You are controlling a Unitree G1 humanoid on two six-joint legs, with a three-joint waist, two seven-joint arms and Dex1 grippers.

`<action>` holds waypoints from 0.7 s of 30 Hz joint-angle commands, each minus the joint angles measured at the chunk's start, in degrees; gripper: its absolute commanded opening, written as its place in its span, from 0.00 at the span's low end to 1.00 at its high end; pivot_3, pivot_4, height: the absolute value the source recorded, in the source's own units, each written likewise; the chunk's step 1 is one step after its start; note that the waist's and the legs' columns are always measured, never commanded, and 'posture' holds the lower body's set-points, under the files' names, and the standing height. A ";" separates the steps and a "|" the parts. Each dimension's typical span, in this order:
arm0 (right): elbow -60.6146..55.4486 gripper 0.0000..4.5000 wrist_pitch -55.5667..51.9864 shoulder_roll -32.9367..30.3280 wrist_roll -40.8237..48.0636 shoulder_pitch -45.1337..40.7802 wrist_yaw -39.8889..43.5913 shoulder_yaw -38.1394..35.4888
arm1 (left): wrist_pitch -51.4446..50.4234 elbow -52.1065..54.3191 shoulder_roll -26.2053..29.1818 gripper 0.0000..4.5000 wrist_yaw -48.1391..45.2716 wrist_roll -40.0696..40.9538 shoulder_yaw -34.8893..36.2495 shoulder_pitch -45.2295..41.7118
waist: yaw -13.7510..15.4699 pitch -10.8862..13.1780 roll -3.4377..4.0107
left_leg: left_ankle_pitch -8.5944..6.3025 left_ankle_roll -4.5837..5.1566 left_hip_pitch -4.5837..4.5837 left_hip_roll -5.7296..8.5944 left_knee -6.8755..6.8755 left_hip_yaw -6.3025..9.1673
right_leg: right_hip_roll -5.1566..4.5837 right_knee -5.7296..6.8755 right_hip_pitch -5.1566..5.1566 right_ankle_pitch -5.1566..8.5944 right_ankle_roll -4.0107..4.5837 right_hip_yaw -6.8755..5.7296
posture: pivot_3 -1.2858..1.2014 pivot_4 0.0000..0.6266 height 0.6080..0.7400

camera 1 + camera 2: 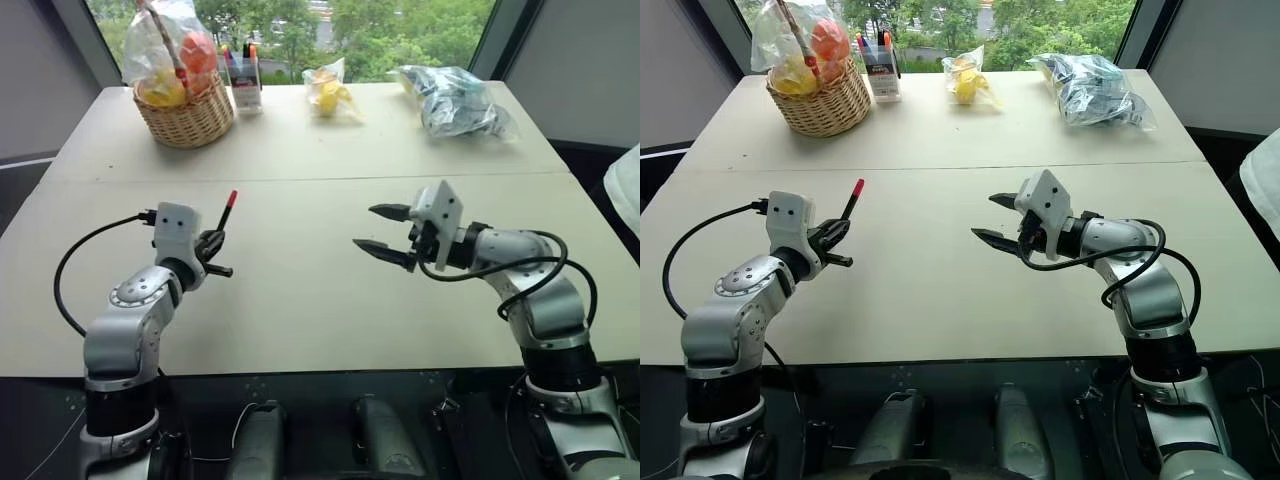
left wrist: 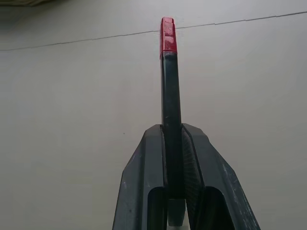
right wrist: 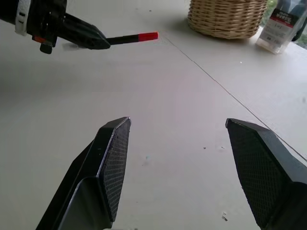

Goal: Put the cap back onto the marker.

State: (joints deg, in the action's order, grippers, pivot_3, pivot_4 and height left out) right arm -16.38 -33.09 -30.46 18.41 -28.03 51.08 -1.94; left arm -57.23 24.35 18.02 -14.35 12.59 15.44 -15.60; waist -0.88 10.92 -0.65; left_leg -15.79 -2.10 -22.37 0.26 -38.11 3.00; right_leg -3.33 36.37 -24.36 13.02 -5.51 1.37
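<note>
Left gripper (image 1: 214,243) is clamped on the slim black plastic marker (image 2: 171,105), held above the beige table (image 1: 300,290) near its left edge. The small red plastic cap (image 2: 168,36) appears seated on its tip. Right gripper (image 1: 380,232) stands wide, empty. Task judged essentially complete.

The table (image 1: 300,290) lies bare across the middle and lower frame, open between the left gripper (image 1: 214,250) and right gripper (image 1: 382,232). The marker (image 1: 226,213), clamped in the left gripper, juts up toward centre. Obstacles line the top edge: a basket (image 1: 187,118), marker holder (image 1: 245,85), yellow bag (image 1: 330,95) and grey bag (image 1: 458,103).
</note>
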 commanded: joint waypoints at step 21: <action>-4.58 0.74 -10.40 -15.81 18.71 -9.70 9.78 -4.54 | -3.18 0.63 0.30 0.75 4.45 1.75 3.68 6.20 | 0.13 -0.02 -0.05 | 0.00 0.00 -0.01 0.00 0.02 -0.11 | -0.02 -0.19 0.16 0.02 0.03 -0.16 | 0.52 0.24 1.00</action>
State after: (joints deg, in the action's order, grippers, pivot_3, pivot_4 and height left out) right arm -20.55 -44.73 -45.50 36.73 -37.15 60.70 -5.84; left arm -61.24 23.64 17.57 -10.20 14.39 18.66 -9.78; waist -0.75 10.90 -0.70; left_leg -15.80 -2.10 -22.37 0.26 -38.09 2.89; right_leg -3.35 36.18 -24.21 13.03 -5.47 1.21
